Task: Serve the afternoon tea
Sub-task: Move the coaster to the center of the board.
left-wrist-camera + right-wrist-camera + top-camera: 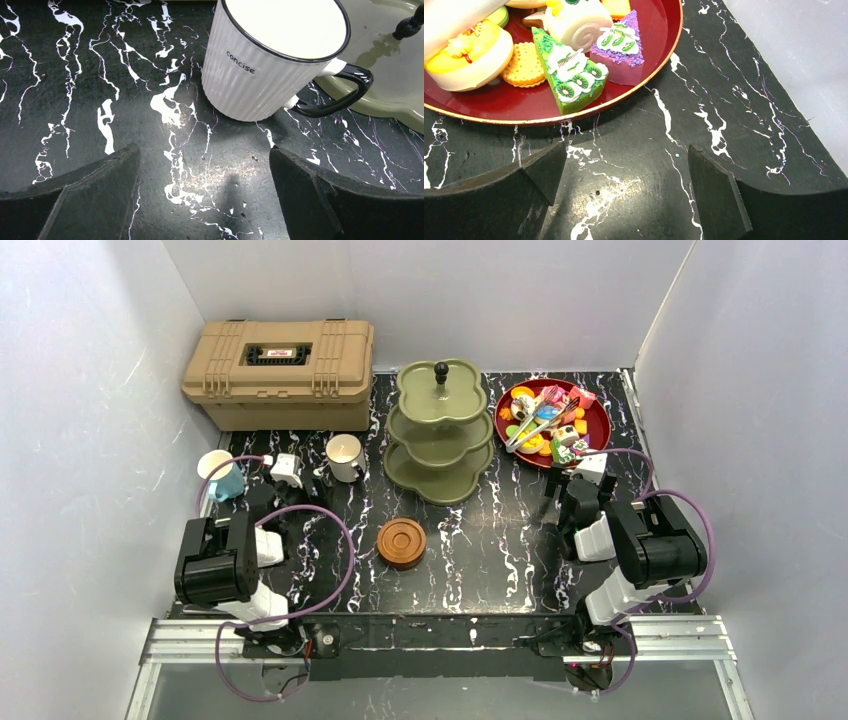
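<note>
The olive-green three-tier stand (pixel 441 430) with a black knob stands at the back middle. The white mug (pixel 345 457) stands left of it; in the left wrist view the mug (pixel 270 65) is just ahead of my open, empty left gripper (pixel 205 192). The white-and-blue cup (pixel 221 477) is at the far left. Stacked brown wooden saucers (pixel 401 543) sit in the middle front. Toy pastries (pixel 548 420) lie on the dark-red plate (pixel 598 425). My right gripper (pixel 624 195) is open and empty just in front of the plate (pixel 644 85), near a green kiwi cake slice (pixel 571 75).
A tan plastic toolbox (pixel 280 372) stands at the back left. White walls enclose the black marble table (pixel 500 540) on three sides. Metal tongs (pixel 535 428) lie across the pastries on the plate.
</note>
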Action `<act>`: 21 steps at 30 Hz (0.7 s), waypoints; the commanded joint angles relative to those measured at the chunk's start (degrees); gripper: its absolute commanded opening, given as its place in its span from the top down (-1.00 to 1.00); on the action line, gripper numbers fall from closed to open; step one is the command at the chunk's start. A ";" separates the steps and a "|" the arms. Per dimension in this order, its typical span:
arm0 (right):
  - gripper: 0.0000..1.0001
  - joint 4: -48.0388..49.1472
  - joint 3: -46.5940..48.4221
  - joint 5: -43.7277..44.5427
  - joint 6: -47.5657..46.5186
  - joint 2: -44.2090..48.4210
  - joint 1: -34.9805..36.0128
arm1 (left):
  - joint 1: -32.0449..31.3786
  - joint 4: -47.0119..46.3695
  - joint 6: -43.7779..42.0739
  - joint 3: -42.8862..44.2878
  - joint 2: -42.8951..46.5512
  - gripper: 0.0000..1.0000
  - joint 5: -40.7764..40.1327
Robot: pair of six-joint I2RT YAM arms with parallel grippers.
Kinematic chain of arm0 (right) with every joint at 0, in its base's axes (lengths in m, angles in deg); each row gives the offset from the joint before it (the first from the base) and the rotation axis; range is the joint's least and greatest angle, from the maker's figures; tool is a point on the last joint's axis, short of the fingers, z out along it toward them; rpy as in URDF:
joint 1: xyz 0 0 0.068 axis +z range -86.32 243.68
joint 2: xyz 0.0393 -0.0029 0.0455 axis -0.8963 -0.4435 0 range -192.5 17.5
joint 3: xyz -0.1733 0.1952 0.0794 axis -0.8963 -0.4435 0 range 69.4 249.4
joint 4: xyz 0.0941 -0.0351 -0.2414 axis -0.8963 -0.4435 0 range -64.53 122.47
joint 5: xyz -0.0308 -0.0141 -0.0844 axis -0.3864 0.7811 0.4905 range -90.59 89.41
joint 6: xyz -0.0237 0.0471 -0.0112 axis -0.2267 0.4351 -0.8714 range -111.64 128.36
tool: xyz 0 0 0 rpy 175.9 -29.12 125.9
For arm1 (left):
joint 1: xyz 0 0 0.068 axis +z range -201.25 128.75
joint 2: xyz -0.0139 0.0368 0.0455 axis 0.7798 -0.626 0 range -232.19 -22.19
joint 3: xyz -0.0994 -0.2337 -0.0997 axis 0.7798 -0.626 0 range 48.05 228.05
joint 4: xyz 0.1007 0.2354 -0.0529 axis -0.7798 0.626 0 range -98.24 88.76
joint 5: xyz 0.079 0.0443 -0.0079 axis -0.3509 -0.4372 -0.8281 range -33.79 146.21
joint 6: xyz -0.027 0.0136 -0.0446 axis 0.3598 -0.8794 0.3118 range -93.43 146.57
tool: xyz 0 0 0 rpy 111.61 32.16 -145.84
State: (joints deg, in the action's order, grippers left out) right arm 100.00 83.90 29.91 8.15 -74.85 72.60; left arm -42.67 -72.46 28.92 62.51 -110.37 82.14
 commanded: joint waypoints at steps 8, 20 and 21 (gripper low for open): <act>-1.00 3.02 -0.03 1.65 -0.23 -0.21 0.11 | -0.76 1.24 -1.65 1.16 2.05 -0.99 -1.54; -1.00 -26.42 3.73 7.79 10.68 26.69 0.74 | 0.97 8.35 1.78 2.37 8.28 -0.99 -2.01; -1.00 -33.70 6.78 6.77 12.20 28.56 0.74 | 1.65 13.54 2.09 4.09 10.54 -0.99 -0.59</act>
State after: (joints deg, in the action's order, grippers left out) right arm 87.26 82.35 34.87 12.13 -54.64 73.17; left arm -42.93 -69.32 29.07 62.68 -106.52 80.37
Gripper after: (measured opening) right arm 1.000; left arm 0.992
